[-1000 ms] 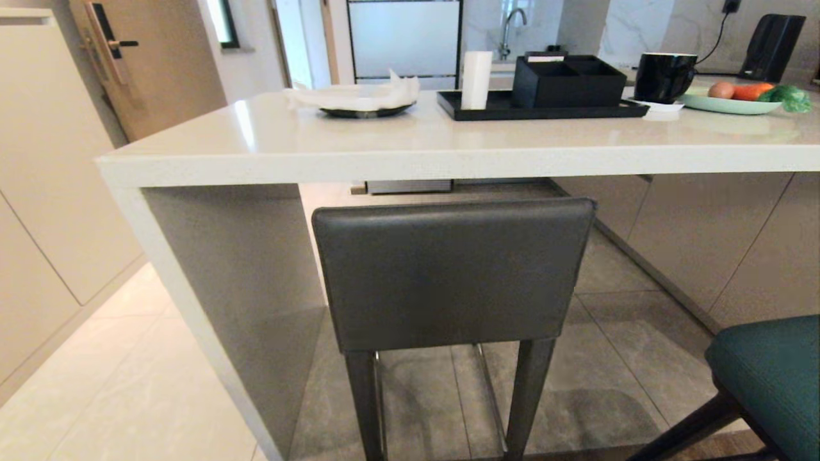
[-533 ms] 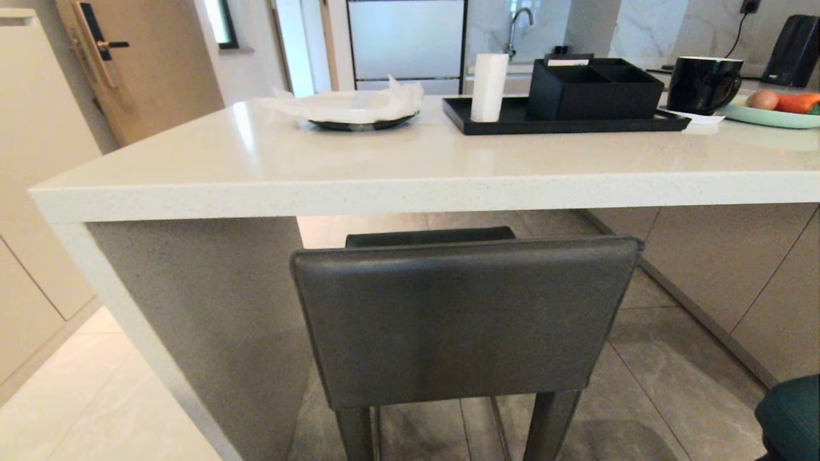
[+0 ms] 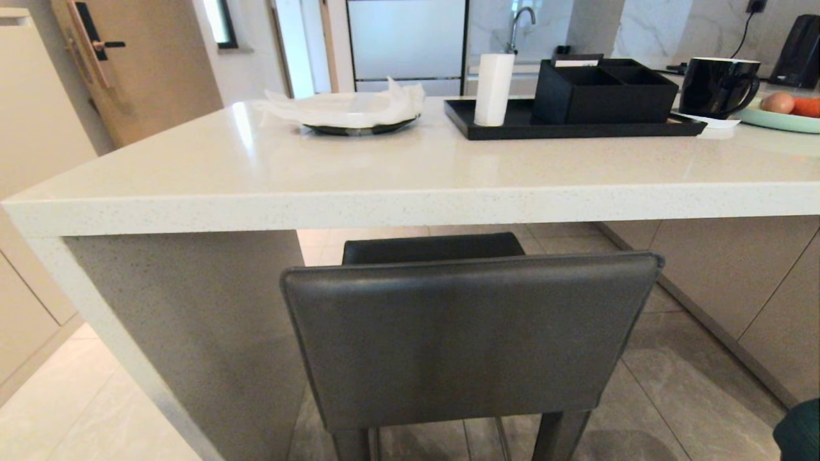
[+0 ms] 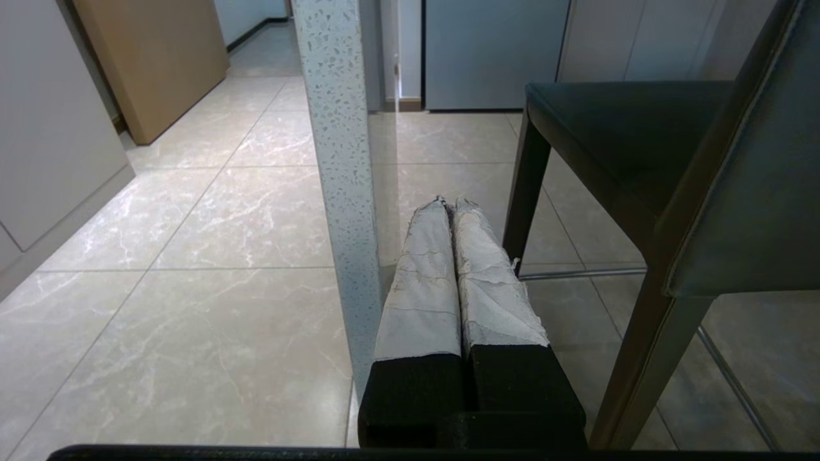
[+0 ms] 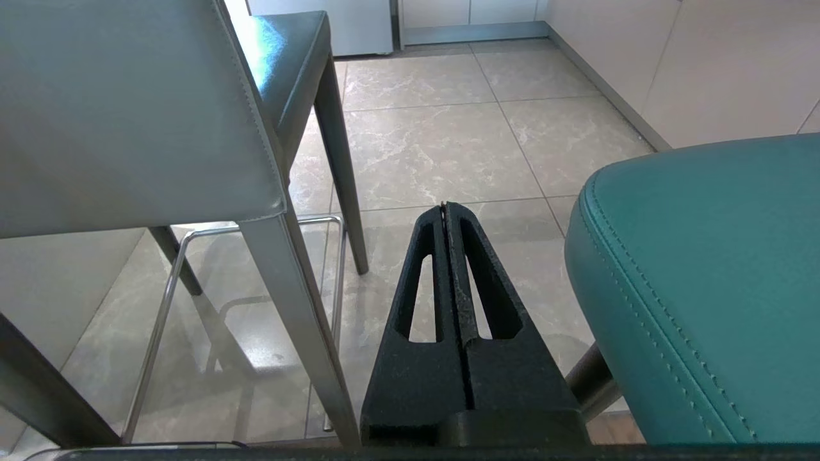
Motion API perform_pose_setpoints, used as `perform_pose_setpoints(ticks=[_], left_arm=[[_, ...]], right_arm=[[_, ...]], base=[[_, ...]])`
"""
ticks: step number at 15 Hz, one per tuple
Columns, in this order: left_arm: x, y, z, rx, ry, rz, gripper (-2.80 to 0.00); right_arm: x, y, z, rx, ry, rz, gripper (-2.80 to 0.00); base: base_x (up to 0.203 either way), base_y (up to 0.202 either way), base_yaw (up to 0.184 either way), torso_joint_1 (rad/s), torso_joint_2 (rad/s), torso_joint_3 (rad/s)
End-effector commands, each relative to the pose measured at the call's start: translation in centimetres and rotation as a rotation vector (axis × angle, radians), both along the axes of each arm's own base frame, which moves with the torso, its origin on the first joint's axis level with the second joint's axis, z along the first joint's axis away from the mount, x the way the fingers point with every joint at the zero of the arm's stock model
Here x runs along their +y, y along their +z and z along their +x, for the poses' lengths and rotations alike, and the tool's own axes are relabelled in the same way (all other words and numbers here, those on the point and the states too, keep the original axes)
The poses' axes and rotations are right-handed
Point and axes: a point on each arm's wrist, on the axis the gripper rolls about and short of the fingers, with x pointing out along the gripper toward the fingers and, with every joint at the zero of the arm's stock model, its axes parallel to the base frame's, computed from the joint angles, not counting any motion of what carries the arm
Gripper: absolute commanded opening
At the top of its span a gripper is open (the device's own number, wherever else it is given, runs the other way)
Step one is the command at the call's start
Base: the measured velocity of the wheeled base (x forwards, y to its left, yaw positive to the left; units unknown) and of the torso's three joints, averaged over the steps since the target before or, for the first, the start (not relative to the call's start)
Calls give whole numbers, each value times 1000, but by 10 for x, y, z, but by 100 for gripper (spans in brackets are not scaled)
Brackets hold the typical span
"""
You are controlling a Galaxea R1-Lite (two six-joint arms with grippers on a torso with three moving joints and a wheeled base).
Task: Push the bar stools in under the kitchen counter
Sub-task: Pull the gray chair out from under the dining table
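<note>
Counter [image 3: 410, 198] edge and grey stool [image 3: 471, 339] both fill more of the head view than a second ago, so the robot has closed in, the stool's seat now partly beneath that counter. Left gripper [image 4: 448, 206] and right gripper [image 5: 445, 208] hang clenched and empty, flanking the stool. The teal stool [image 5: 705, 282] remains outside the counter, so half the job awaits.

Both arms are low, out of the head view. L gripper [image 4: 448, 203] has its two fingers [image 4: 423, 282], wrapped in white tape, pressed together and holds nothing. R gripper [image 5: 444, 206] is also closed, its black fingers [image 5: 419, 282] meet at the tips, nothing between them.
</note>
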Motion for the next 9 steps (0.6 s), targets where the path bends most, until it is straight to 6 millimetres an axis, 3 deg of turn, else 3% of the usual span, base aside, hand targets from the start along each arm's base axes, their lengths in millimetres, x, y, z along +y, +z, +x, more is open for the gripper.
perform_pose_setpoints(ticks=[1, 9], left_arm=[[0, -11, 3, 41, -2, 0, -280], [0, -10, 3, 41, -2, 28, -280]], right_arm=[[0, 0, 0, 2, 1, 0, -280], [0, 1, 0, 2, -3, -12, -280]], base=[[0, 0, 0, 0, 0, 0], [0, 0, 0, 0, 0, 0]])
